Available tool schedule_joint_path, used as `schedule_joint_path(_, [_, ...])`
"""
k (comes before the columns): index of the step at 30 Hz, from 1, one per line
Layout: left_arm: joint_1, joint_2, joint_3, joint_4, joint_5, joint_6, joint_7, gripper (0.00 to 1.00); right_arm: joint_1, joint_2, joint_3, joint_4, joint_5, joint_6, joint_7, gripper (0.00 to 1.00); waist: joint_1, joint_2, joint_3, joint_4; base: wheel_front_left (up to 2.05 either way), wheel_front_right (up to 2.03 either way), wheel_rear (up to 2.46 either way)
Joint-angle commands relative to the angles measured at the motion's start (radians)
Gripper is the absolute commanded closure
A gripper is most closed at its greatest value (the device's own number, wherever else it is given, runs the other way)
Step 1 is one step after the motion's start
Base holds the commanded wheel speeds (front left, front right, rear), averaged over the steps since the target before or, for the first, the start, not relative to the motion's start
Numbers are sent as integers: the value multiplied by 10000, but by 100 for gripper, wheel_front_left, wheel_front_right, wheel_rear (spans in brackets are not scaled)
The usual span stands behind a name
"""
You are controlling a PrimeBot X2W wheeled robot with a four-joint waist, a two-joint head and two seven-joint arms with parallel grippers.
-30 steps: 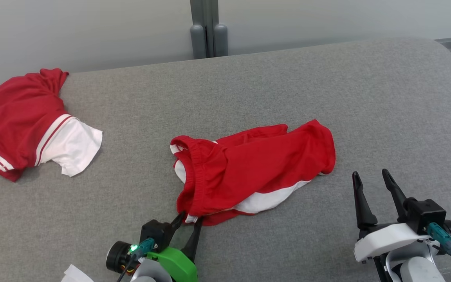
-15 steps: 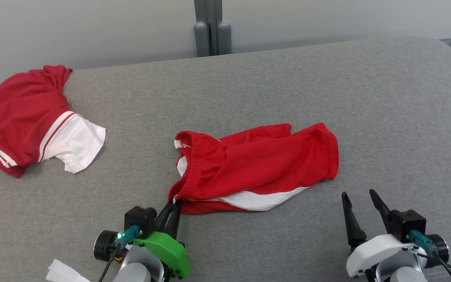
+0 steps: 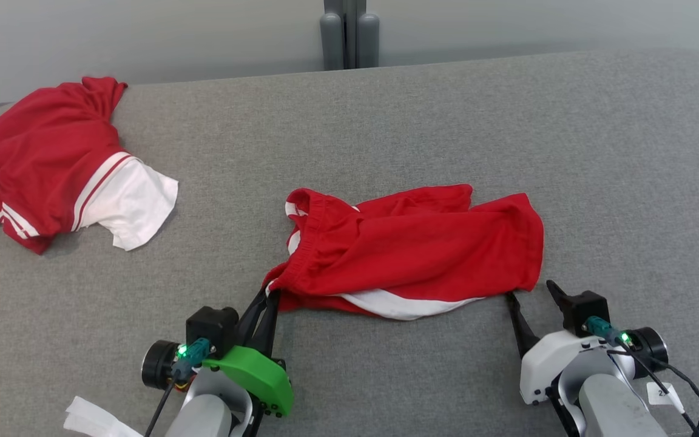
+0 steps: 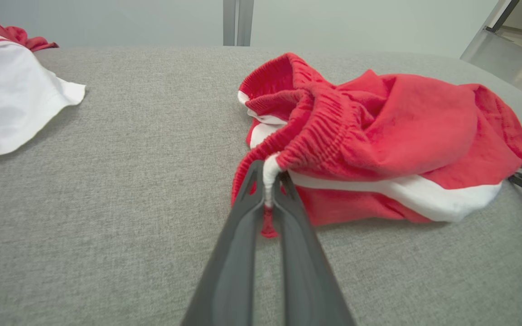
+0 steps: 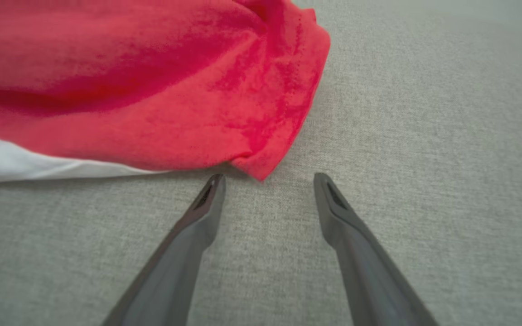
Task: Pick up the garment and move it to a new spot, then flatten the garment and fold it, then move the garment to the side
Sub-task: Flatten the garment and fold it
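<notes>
The garment [image 3: 410,255], red shorts with a white stripe, lies crumpled on the grey cushion [image 3: 386,121] in the middle of the head view. My left gripper [image 3: 266,291] is shut on the near-left corner of its elastic waistband, and the left wrist view shows the white-and-red band [image 4: 268,174] pinched between the two fingers. At the garment's near-right corner [image 5: 261,170] my right gripper [image 5: 268,181] stands open, its fingertips [image 5: 215,183] on the cushion just short of the red hem. In the head view that gripper [image 3: 531,292] sits right below the cloth edge.
A second red and white garment [image 3: 52,164] lies bunched at the far left of the cushion. A grey post [image 3: 349,33] stands behind the cushion's back edge. White paper scraps [image 3: 94,422] show by my left arm. Bare cushion stretches to the right.
My left gripper closed on the waistband corner. The right gripper moved down and left to the garment's near-right corner. The head camera shifted, so the whole scene moved slightly.
</notes>
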Motion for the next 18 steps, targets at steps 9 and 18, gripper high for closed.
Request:
schedule_joint_path(9, [154,-5,151,-317,67,-24,-34,100,-697,-22,632,199,887,-2,-30,83,0,-1,-11,209,0,0,0])
schedule_joint_path(18, [404,-25,400,-953,-127,-84,-34,100,-307,-68,1051,-1033,1762,-2,-30,100,0,-1,-294,96,0,0,0])
